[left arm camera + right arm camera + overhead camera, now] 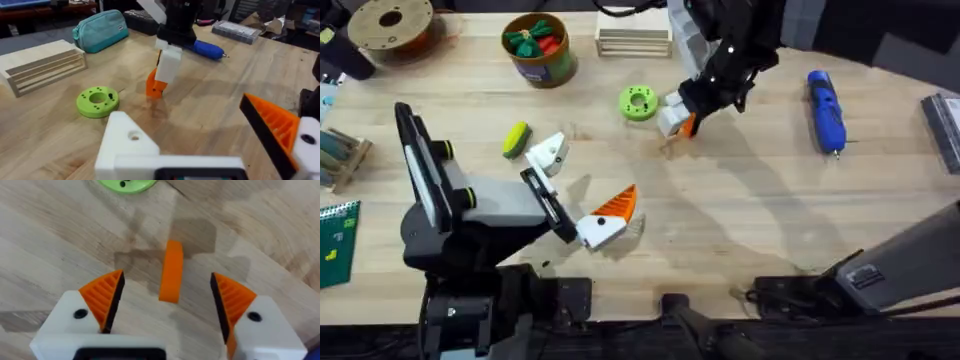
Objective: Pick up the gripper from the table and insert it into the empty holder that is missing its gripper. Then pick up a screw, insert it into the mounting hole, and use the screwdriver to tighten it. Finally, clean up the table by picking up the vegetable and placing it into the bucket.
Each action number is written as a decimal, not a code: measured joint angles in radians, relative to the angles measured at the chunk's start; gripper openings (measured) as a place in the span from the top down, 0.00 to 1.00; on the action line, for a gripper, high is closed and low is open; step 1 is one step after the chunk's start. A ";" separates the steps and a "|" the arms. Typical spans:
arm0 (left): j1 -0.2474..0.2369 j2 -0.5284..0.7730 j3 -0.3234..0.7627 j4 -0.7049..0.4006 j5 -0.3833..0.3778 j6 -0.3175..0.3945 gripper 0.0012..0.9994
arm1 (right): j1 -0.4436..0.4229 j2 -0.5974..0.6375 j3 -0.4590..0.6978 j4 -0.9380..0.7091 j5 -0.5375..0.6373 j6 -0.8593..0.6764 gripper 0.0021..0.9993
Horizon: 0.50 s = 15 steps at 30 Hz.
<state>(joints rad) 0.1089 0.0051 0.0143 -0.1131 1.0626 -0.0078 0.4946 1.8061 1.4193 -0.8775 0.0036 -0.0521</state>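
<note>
the small orange plastic wedge finger [171,271] lies on the wooden tabletop [260,225] between the right tool [167,297]'s spread-apart ribbed pads [102,297], looking light, rigid and slick, best pinched across its narrow flat sides.

A green ring disc [638,103] lies near a wooden rack [633,42]; teal pouch [100,30] beyond.

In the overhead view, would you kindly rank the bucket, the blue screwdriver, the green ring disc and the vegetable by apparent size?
1. bucket, though the screwdriver is longer, so these two are close
2. screwdriver
3. green ring disc
4. vegetable, only slightly smaller than the disc
</note>
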 joint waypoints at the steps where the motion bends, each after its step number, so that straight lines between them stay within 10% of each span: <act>1: 0.000 0.000 0.000 0.000 0.000 0.000 0.01 | 0.000 0.000 0.000 -0.002 0.000 0.000 0.01; 6: 0.000 0.000 0.000 0.000 0.000 0.000 0.01 | 0.000 0.000 0.000 -0.005 0.000 0.000 0.10; 12: 0.000 0.000 0.000 0.000 0.000 0.000 0.01 | 0.000 0.000 0.000 -0.007 0.000 -0.001 0.90; 15: 0.000 0.000 0.000 0.000 0.000 0.000 0.01 | 0.000 0.000 0.003 -0.006 0.003 0.004 0.99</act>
<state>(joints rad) 0.1089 0.0051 0.0139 -0.1131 1.0626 -0.0078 0.4942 1.8061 1.4223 -0.8833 0.0067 -0.0483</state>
